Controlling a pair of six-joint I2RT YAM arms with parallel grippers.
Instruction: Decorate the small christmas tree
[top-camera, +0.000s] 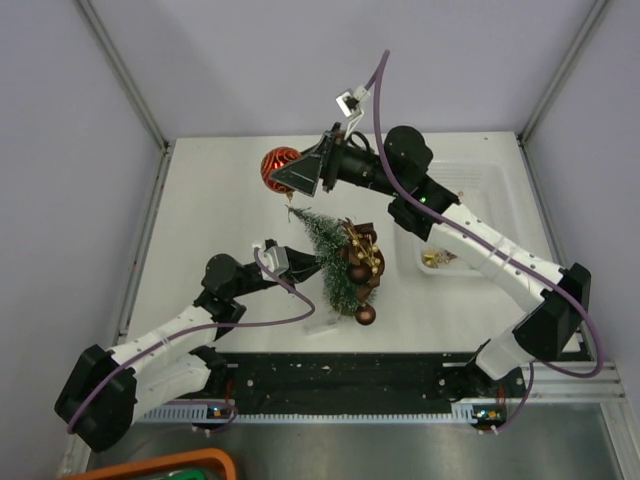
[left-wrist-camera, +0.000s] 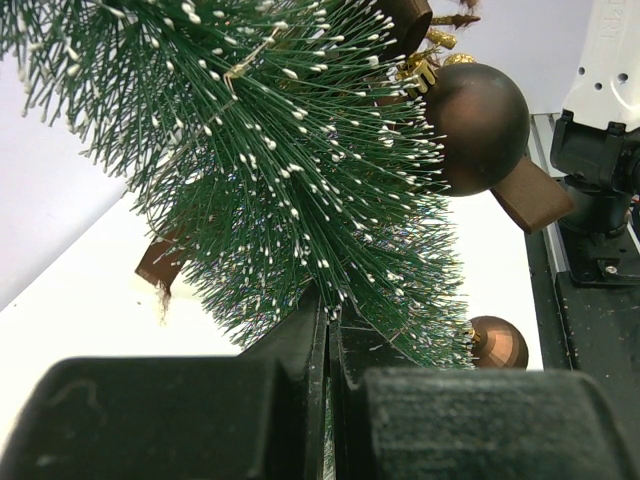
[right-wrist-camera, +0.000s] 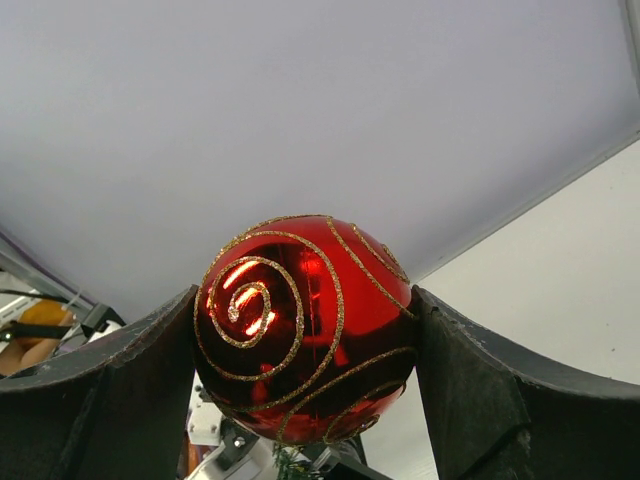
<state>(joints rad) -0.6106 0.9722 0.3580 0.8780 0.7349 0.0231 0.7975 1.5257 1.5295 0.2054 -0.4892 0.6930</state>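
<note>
The small christmas tree (top-camera: 328, 258) is tilted over the table, its tip toward the far left, with several brown baubles (top-camera: 360, 256) on it. My left gripper (top-camera: 300, 262) is shut on the tree's bristles near the trunk; in the left wrist view the tree (left-wrist-camera: 290, 170) fills the frame above my closed fingers (left-wrist-camera: 300, 350), with a brown bauble (left-wrist-camera: 478, 125) beside it. My right gripper (top-camera: 295, 175) is shut on a red bauble (top-camera: 279, 166) with gold glitter spirals, held above the tree's tip. In the right wrist view the red bauble (right-wrist-camera: 305, 325) sits between both fingers (right-wrist-camera: 470, 380).
A white tray (top-camera: 470, 215) at the right holds a small gold ornament (top-camera: 435, 260). A brown bauble (top-camera: 365, 314) hangs by the tree's base. An orange-rimmed bin (top-camera: 165, 465) shows at the bottom left. Grey walls enclose the table.
</note>
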